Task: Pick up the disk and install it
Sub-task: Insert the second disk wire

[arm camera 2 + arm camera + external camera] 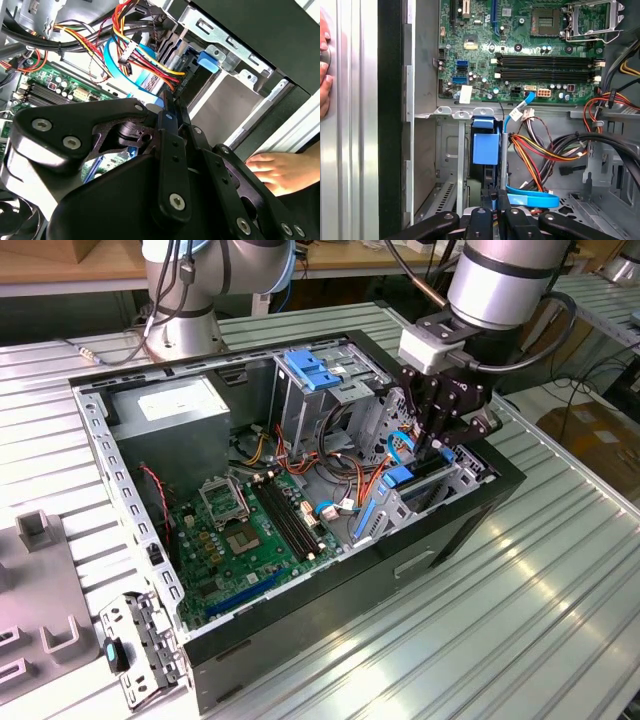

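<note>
Exterior view shows the claw point(441, 436) closed on the disk point(425, 478), held upright and edge-down to slide into the computer case's point(300, 625) drive bay.

No legible text on the power supply point(178, 405) label or motherboard point(520, 45).

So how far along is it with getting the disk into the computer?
Pickup looks done: the disk stands on edge inside the drive bay of the open computer case. In hand: the pincer is closed on the disk's edge. Left: it hasn't been let go, and I can't tell whether it's fully seated.
</note>
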`<state>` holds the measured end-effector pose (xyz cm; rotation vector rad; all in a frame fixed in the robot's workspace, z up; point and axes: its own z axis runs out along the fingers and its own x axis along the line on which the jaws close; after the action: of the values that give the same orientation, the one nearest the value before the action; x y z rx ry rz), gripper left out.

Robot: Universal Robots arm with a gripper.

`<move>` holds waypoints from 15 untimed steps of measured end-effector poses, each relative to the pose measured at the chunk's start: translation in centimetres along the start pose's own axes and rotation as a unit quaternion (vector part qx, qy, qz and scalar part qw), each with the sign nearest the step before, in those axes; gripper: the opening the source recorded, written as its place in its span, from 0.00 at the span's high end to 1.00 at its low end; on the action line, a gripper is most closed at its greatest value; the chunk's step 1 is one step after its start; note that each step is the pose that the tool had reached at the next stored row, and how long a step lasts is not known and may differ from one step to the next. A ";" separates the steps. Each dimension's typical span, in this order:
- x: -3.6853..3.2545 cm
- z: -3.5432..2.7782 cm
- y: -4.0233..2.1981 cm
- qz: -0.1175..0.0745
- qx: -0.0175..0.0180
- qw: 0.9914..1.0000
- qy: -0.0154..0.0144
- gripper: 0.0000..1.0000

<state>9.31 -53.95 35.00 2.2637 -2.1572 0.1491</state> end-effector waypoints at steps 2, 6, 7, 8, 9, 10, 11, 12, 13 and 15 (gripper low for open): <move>0.03 0.03 -0.02 0.000 0.000 1.000 0.000 0.84; 0.03 0.20 -0.01 0.001 0.000 1.000 0.000 0.84; 0.02 0.25 -0.01 0.001 0.000 1.000 0.000 0.84; 0.02 0.28 -0.01 0.001 0.000 1.000 0.000 0.84; 0.02 0.29 -0.01 0.001 0.000 1.000 0.000 0.84; 0.02 0.31 -0.05 0.001 0.000 1.000 0.000 0.84; 0.02 0.33 -0.09 0.001 0.000 1.000 0.000 0.84; 0.02 0.33 -0.10 0.001 0.000 1.000 0.000 0.84; 0.02 0.33 -0.12 0.001 0.000 1.000 0.000 0.84; 0.02 0.34 -0.12 0.001 0.000 1.000 0.000 0.84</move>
<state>9.45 -53.99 34.67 2.2617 -2.1594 0.1489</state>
